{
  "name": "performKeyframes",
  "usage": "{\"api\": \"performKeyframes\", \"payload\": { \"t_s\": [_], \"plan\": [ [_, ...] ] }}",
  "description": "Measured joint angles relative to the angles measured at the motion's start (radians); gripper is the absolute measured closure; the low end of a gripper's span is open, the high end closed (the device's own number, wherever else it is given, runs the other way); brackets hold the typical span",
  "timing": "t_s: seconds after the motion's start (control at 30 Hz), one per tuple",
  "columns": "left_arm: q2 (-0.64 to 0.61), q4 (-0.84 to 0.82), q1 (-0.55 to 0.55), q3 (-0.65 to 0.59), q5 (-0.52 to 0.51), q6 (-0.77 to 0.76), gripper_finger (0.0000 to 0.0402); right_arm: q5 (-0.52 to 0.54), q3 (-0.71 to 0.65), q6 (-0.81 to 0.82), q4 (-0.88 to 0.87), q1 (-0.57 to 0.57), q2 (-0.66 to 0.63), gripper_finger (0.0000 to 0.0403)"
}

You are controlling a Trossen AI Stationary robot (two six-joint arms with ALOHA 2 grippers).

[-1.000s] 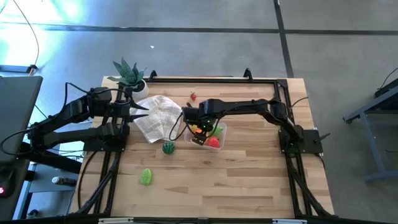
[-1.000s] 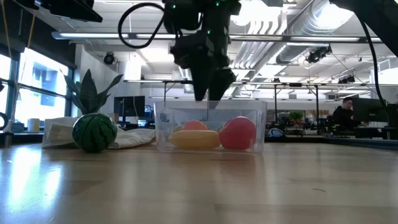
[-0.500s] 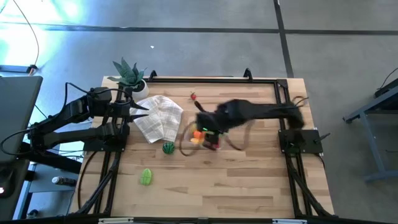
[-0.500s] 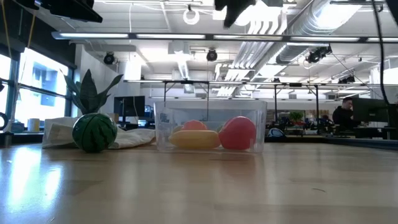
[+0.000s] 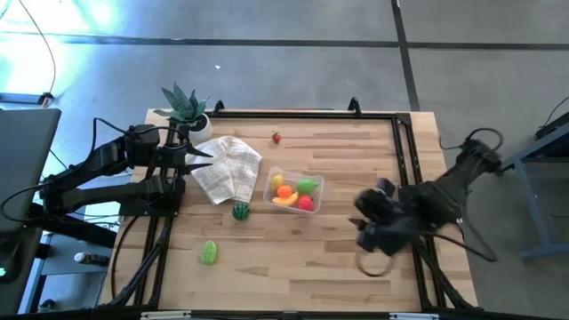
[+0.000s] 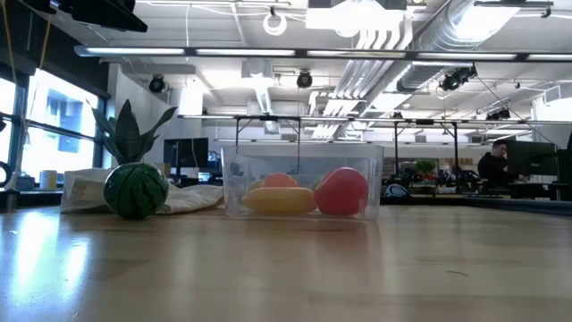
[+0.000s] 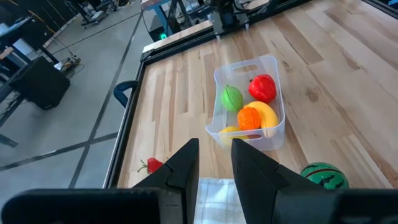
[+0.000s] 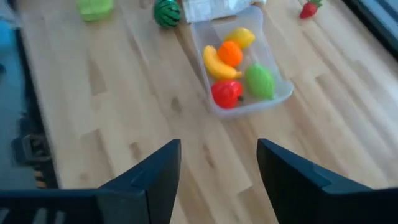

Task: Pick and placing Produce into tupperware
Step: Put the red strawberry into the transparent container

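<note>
The tupperware (image 5: 294,192) sits near the middle of the wooden worktop (image 5: 338,267), lidless and clear. Inside it lie a yellow banana (image 5: 284,200), an orange fruit (image 5: 284,190), a green fruit (image 5: 307,186), a red fruit (image 5: 306,203) and a small yellow piece (image 5: 276,180) at the end nearest the cloth. In the low view the container shows the banana and the red fruit through its front wall.

Just beside the tupperware, toward the left arm, a small striped watermelon (image 5: 240,211) rests on the worktop, touching or nearly touching the edge of a crumpled checked cloth (image 5: 227,166). A light green ridged vegetable (image 5: 209,252) lies well apart, near the front of the worktop. A small strawberry (image 5: 276,137) lies near the far rim, apart from the container. A potted plant (image 5: 185,108) stands at the far left corner.

The right tool (image 8: 217,174) is well away from the tupperware, drawn over to the right side of the worktop near its edge. Its two dark fingers (image 8: 155,174) stand clearly apart with nothing between them; the wrist view shows bare wood in the gap.

The left tool (image 7: 214,163) waits at the left side by the cloth, pointing toward the container. Its fingers leave only a narrow gap, and they hold nothing.
</note>
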Motion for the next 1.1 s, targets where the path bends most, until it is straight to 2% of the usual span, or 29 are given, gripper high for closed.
{"api": "performKeyframes", "payload": {
  "t_s": [0.2, 0.33, 0.43, 0.57, 0.73, 0.93, 1.1],
  "plan": [
    [0.0, 0.0, 0.0, 0.0, 0.0, 0.0, 0.0316, 0.082, -0.24, 0.195, 0.058, 0.171, -0.176, 0.0203],
    [0.0, 0.0, 0.0, 0.0, 0.0, 0.0, 0.0316, 0.154, -0.385, 0.22, 0.107, 0.242, -0.272, 0.0203],
    [0.0, 0.0, 0.0, 0.0, 0.0, 0.0, 0.0316, 0.234, -0.463, 0.185, 0.111, 0.256, -0.34, 0.0203],
    [0.0, 0.0, 0.0, 0.0, 0.0, 0.0, 0.0316, 0.305, -0.52, 0.054, 0.104, 0.241, -0.447, 0.0203],
    [0.0, 0.0, 0.0, 0.0, 0.0, 0.0, 0.0316, 0.361, -0.565, -0.085, 0.091, 0.19, -0.638, 0.0203],
    [0.0, 0.0, 0.0, 0.0, 0.0, 0.0, 0.0316, 0.34, -0.597, -0.23, 0.123, 0.146, -0.895, 0.0204],
    [0.0, 0.0, 0.0, 0.0, 0.0, 0.0, 0.0316, 0.193, -0.62, -0.322, 0.231, 0.144, -0.999, 0.0221]
  ]
}}
